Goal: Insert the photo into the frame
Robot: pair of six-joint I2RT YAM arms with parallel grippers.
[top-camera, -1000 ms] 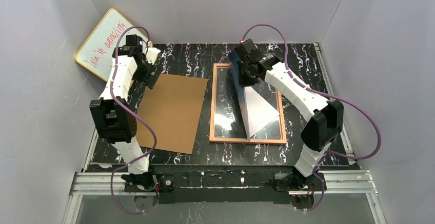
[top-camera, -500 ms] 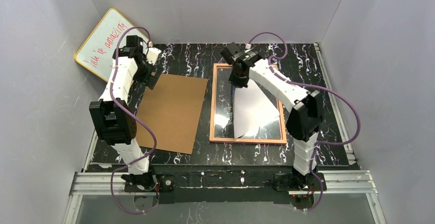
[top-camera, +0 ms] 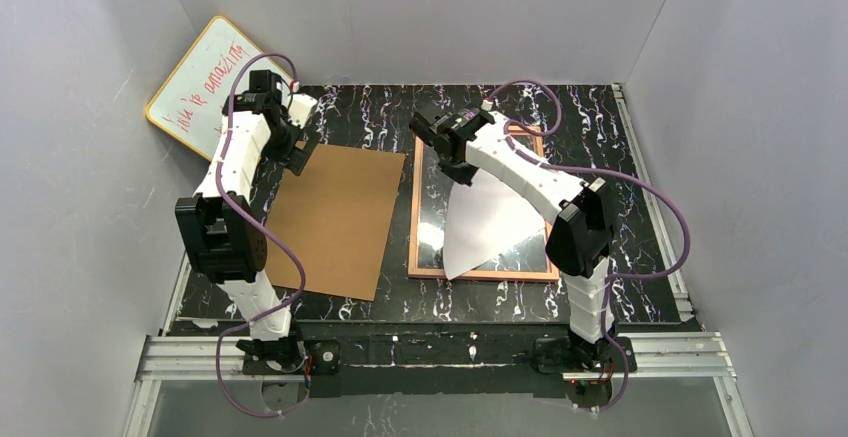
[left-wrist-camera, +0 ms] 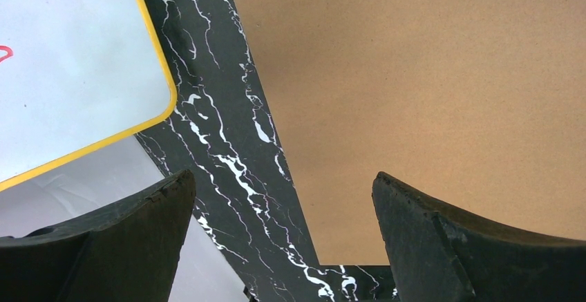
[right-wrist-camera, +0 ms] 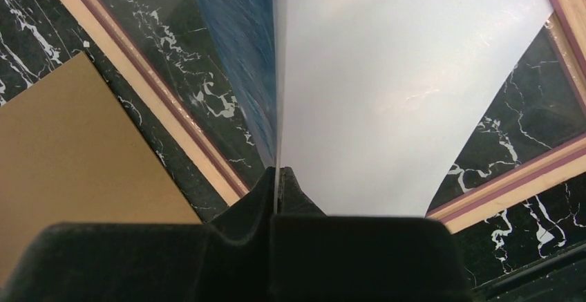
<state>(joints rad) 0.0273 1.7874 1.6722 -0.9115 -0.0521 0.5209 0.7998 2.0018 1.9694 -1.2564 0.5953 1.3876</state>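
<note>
A whiteboard [top-camera: 200,82] with a yellow edge leans against the far left wall. Its red handwriting is too small to read for certain. The right claw [top-camera: 455,169] is pinched shut on one edge of the photo [top-camera: 490,222], holding the sheet aslant over the frame [top-camera: 412,217]. The photo's plain white back faces up and its blue printed side faces down. The thin, pinkish frame lies flat on the black marbled table [top-camera: 390,107]. The left claw [top-camera: 300,155] hangs spread wide above a corner of a brown board [top-camera: 335,217], which lies beside the frame.
</note>
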